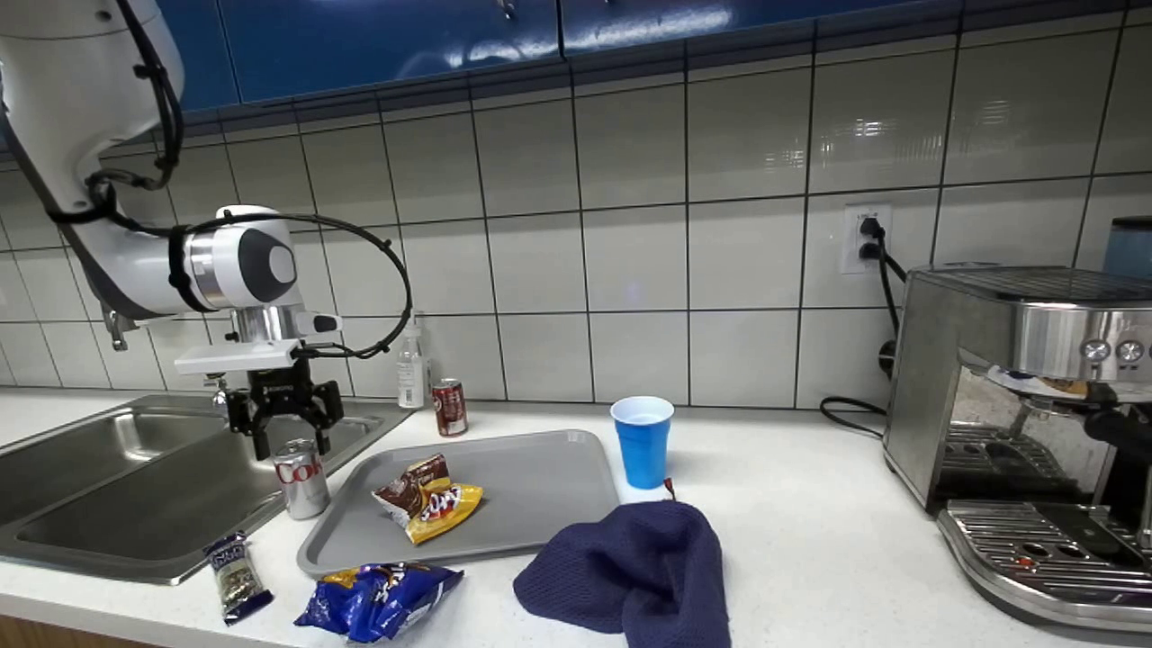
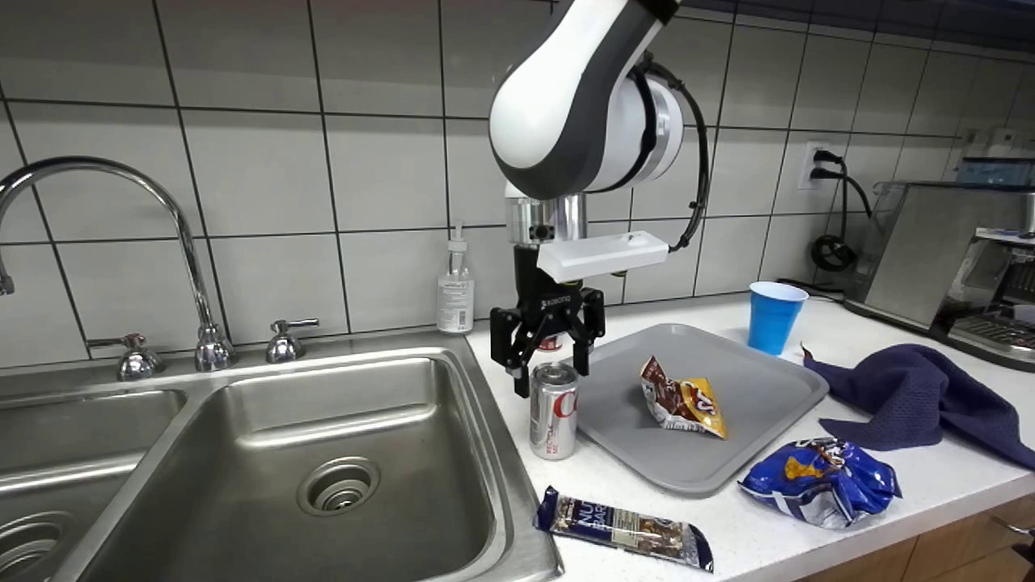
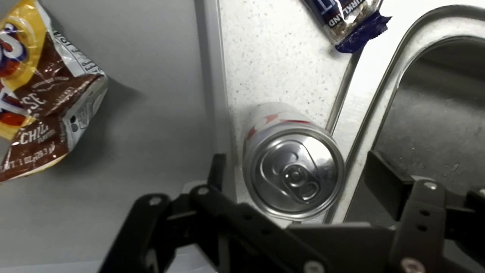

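A silver Coke can (image 1: 302,488) with red lettering stands upright on the white counter, in a strip between the sink and the grey tray (image 1: 549,477). My gripper (image 2: 551,373) points down over it, jaws wide apart. In the wrist view the can's lid (image 3: 295,174) lies between the two fingers (image 3: 388,184), and gaps show on both sides, so nothing is gripped. In both exterior views the fingertips are about level with the can's top. On the tray rests a brown and yellow chip bag (image 2: 683,400).
The steel sink (image 2: 242,493) with its tall faucet (image 2: 162,190) borders the can. Around the tray are a nut bar (image 2: 623,529), a blue chip bag (image 1: 378,598), a navy cloth (image 1: 630,567), a blue cup (image 1: 643,445), a dark red can (image 1: 449,407) and a clear bottle (image 1: 410,371).
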Controlling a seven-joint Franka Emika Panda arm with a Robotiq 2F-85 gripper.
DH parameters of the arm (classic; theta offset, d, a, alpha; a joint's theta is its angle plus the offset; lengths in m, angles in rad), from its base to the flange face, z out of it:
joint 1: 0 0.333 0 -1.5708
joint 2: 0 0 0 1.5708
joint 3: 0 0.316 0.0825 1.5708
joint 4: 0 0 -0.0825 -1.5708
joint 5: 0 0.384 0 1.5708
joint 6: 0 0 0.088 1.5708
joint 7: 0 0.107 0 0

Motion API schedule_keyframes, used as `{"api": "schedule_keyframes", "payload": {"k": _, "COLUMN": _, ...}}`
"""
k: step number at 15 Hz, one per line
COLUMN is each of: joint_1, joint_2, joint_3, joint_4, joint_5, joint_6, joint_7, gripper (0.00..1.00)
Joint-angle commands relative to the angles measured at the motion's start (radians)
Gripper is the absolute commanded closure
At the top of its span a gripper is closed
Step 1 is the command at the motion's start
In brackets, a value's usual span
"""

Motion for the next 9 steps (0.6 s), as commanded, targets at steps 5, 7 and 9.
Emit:
{"api": "schedule_keyframes", "payload": {"k": 5, "joint_1": -0.022, "joint_2": -0.077, "joint_3": 0.007, "joint_4": -0.035, "joint_5": 0.012, "joint_6": -0.003, "joint_7": -0.035, "gripper": 0.00}}
{"api": "schedule_keyframes", "payload": {"k": 7, "joint_1": -0.035, "joint_2": -0.100, "joint_3": 0.009, "joint_4": -0.040, "joint_5": 0.026, "joint_6": -0.002, "joint_7": -0.045, "gripper": 0.00}}
{"api": "schedule_keyframes", "payload": {"k": 9, "joint_1": -0.041, "joint_2": -0.122, "joint_3": 0.003, "joint_4": -0.043, "joint_5": 0.025, "joint_6": -0.001, "joint_7": -0.035, "gripper": 0.00}}
